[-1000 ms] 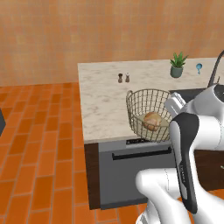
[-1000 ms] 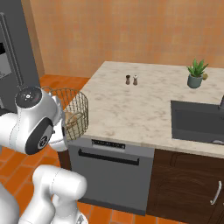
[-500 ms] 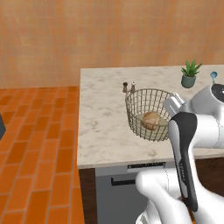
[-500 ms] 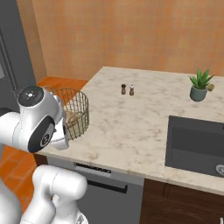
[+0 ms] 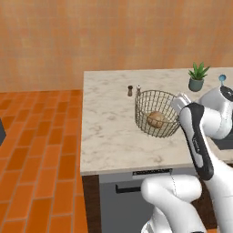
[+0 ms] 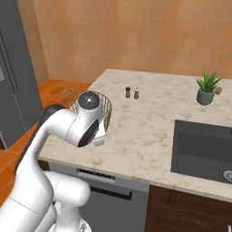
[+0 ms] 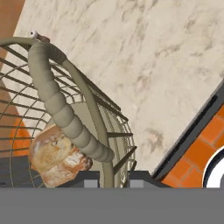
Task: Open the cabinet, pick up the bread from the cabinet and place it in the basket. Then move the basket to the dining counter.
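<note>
Thin golden wire-mesh basket point(image 5: 157, 119) holds a crusty, rough bread roll point(image 5: 155, 119) over the smooth, marble-patterned dining counter point(image 5: 109, 132).

Basket point(image 6: 105, 108): mostly hidden behind the white arm in right base view; near rim and wall covered. Bread point(image 7: 57, 154): lower part cut by hand view's bottom. Sink point(image 6: 204, 149), right of basket: cut by frame edge.

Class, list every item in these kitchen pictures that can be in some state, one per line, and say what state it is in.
basket: upright, held by its rim over the dining counter
bread: inside the basket
end effector: shut on the basket rim
salt and pepper shakers: upright on the counter
potted plant: upright on the counter
sink: empty as far as visible
</note>
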{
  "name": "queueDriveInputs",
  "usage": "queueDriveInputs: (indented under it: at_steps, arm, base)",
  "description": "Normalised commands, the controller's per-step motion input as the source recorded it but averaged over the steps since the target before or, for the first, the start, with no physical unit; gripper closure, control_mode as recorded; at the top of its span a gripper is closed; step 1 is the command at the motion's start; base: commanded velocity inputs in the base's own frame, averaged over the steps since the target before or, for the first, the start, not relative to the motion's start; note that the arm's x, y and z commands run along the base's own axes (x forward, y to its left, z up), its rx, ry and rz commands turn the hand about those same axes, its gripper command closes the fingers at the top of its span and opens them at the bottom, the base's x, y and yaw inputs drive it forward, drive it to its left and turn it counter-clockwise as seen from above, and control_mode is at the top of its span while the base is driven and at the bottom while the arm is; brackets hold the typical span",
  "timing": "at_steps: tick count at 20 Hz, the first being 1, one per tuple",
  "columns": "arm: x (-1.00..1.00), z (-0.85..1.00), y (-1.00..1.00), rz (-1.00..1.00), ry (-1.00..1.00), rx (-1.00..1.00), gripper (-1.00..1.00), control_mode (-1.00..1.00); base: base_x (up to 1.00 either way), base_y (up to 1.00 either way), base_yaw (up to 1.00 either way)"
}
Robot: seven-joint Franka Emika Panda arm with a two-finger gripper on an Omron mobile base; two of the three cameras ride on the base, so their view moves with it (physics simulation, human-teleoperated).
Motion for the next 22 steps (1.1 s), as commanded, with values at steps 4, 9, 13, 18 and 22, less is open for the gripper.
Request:
queueDriveInputs:
  at_steps: [4,9,13,18,22]
  arm:
    - [1.0,-0.63,-0.42,0.07,0.0,0.0,1.0,-1.0]
    - [1.0,-0.87,-0.2,0.01,0.0,0.0,1.0,-1.0]
    - [0.97,-0.82,-0.19,0.0,0.0,0.0,1.0,-1.0]
    - [0.68,-0.7,-0.18,0.0,0.01,0.0,1.0,-1.0]
    - [0.44,-0.69,-0.06,0.0,0.07,0.0,1.0,-1.0]
  base:
    - [0.0,0.0,0.0]
    - [0.0,0.0,0.0]
    - [0.0,0.0,0.0]
    - [0.0,0.0,0.0]
    - [0.0,0.0,0.0]
